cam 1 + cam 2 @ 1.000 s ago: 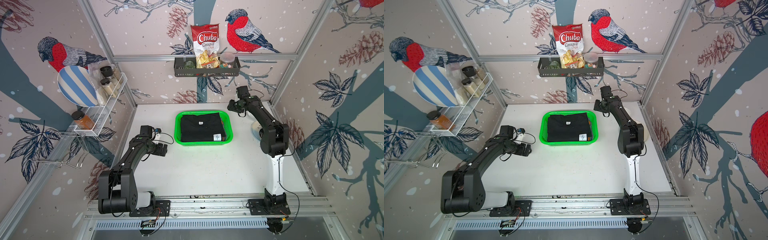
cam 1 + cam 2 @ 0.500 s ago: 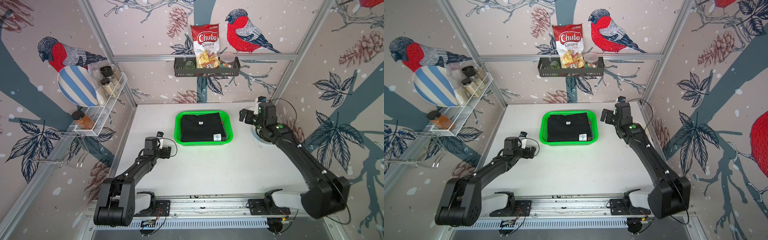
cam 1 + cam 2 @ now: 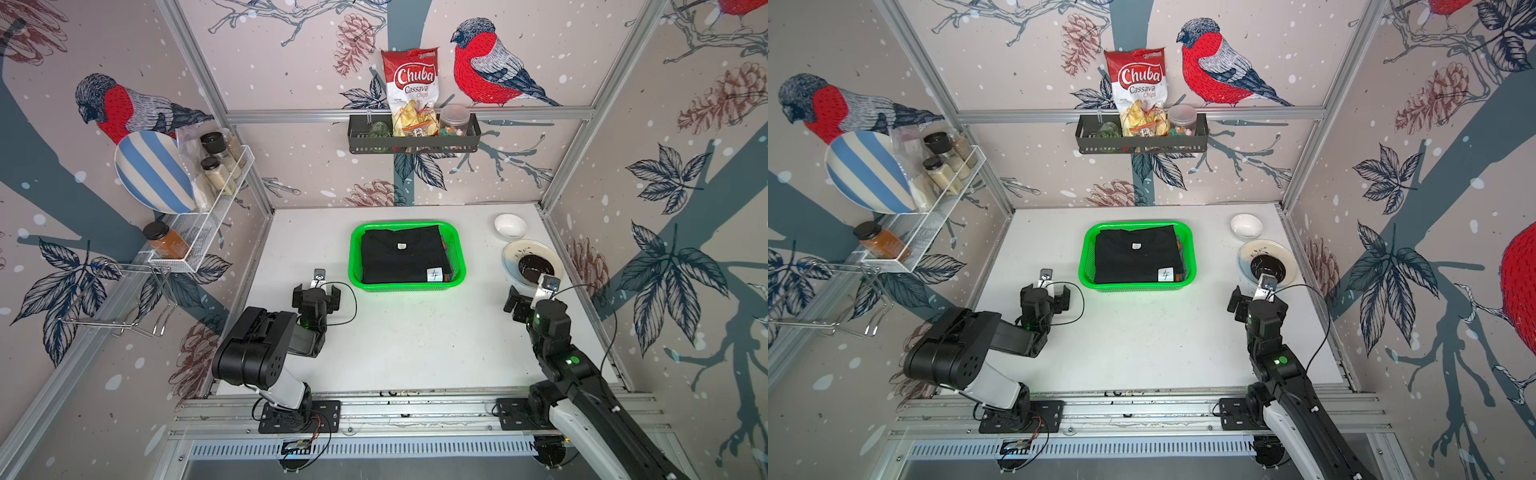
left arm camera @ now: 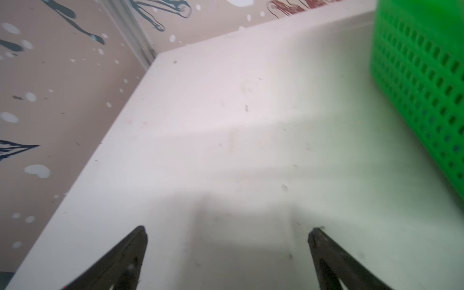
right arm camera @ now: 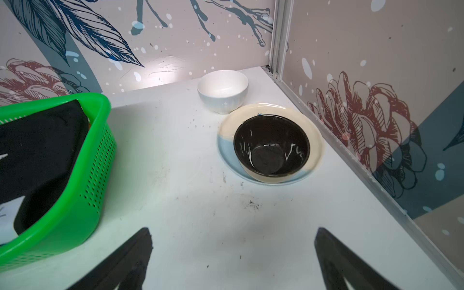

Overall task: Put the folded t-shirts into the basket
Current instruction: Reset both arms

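Both my grippers are let go. My left gripper (image 4: 227, 231) hangs with its fingers spread wide over the bare white tabletop (image 4: 226, 138), nothing between them, and my right gripper (image 5: 233, 231) is just as wide and just as empty. The black folded t-shirt with a white paper tag (image 3: 401, 254) lies flat on top inside the bright green perforated plastic basket (image 3: 405, 286), which sits mid-table toward the back wall. At the stack's right edge I make out a sliver of orange cloth (image 3: 449, 275) and one of grey-blue cloth (image 3: 445, 243) under it. No cloth lies outside the basket in both top views, so I judge all three shirts are in and nothing is left to carry. On my left there is open table out to the side wall, with the basket's perforated wall close on the inner side. My right is tighter. A glossy black bowl (image 5: 270, 144) on a cream-and-pale-blue plate (image 5: 251, 113), with a small white bowl (image 5: 222, 91) just beside it, stands ahead of my fingers near the corner, leaving a clear lane between crockery and basket.
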`<act>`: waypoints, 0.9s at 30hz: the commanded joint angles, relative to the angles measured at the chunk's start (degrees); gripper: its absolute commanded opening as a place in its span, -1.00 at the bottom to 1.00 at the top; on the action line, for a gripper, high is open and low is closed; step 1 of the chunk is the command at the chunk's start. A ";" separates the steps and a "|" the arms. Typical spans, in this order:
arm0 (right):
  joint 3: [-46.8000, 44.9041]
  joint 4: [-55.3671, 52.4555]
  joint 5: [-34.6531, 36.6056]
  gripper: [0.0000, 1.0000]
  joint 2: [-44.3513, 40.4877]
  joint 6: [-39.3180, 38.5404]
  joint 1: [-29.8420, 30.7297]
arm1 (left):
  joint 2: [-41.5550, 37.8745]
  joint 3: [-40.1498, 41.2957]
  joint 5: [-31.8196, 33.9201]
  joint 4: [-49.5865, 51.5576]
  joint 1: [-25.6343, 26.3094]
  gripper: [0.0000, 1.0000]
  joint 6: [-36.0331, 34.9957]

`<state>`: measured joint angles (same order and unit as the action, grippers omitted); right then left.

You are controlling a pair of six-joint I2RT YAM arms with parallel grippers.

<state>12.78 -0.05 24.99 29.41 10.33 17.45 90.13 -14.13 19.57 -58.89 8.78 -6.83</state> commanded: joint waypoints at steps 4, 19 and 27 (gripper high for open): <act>-9.90 26.86 -1.64 1.00 1.75 -10.10 -0.80 | -1.48 -4.17 -3.25 0.38 -4.29 0.97 5.64; -11.21 63.67 -14.91 0.99 34.94 -11.84 -9.07 | -1.44 -5.07 -2.26 1.84 -5.02 0.97 6.74; -5.31 73.45 -14.82 0.99 54.52 -9.29 -11.83 | -1.44 -5.32 -2.71 2.40 -5.06 0.97 6.50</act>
<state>6.48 67.18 10.83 81.23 -1.06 6.70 88.86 -19.03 16.73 -56.29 3.90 -0.43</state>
